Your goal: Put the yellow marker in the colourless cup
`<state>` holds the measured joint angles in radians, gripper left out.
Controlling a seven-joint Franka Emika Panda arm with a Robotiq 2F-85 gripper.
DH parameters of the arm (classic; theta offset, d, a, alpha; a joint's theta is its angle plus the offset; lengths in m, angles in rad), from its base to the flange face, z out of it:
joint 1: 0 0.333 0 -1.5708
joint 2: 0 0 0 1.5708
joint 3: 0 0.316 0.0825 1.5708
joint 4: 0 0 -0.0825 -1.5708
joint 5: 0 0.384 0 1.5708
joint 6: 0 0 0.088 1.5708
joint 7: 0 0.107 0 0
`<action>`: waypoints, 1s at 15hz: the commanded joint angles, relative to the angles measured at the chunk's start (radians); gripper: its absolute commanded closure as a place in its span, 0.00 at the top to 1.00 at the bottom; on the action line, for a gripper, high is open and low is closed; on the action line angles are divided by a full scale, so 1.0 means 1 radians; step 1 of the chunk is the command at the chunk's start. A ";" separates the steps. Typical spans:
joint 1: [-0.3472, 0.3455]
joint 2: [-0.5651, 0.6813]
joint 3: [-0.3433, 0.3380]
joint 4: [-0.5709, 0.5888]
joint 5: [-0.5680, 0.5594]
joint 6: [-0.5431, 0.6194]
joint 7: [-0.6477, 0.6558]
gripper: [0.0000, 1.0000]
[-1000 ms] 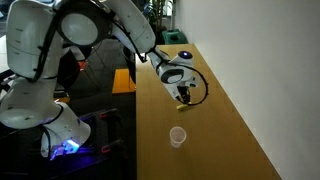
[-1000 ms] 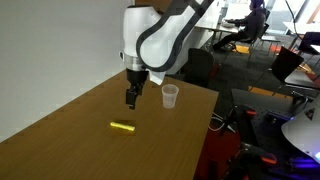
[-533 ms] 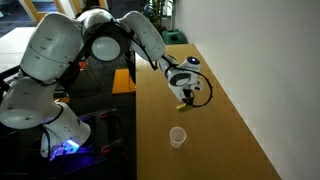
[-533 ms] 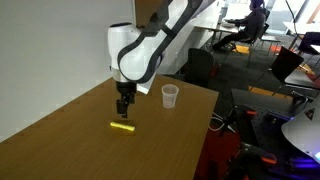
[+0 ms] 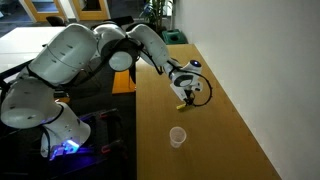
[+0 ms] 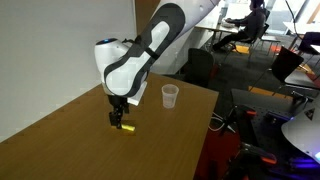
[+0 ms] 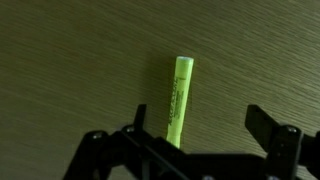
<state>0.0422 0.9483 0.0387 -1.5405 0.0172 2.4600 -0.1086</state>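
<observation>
Hanging low over the wooden table (image 6: 60, 140), the Franka arm's gripper (image 6: 118, 118) points straight down, its tip right at the yellow marker (image 6: 124, 128), as seen in an exterior view. Wrist cam: fingers (image 7: 270, 128) spread wide, nothing pinched. The marker lies flat on the tabletop btwn them, closer to one finger than the other and approx. parallel to both, w/ its near end hidden behind the gripper's dark frame. Can't tell from either ext. view whether the fingertips touch the wood. The colourless cup (image 6: 170, 96) stands upright near the table's edge, well apart from marker & gripper. In both exterior views the arm's white links arch over the table's side, and a black cable (image 5: 203, 90) loops beside the wrist. Bkgd: office chairs (image 6: 285, 65), and a blue glow (image 5: 68, 148) at the robot's base.
</observation>
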 commanded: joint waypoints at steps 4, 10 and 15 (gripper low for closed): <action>0.012 0.135 -0.019 0.187 -0.017 -0.066 0.037 1.00; 0.015 0.201 -0.019 0.259 -0.017 -0.065 0.039 0.74; 0.019 0.224 -0.021 0.283 -0.018 -0.056 0.044 0.36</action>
<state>0.0499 1.1504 0.0262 -1.3045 0.0166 2.4389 -0.1061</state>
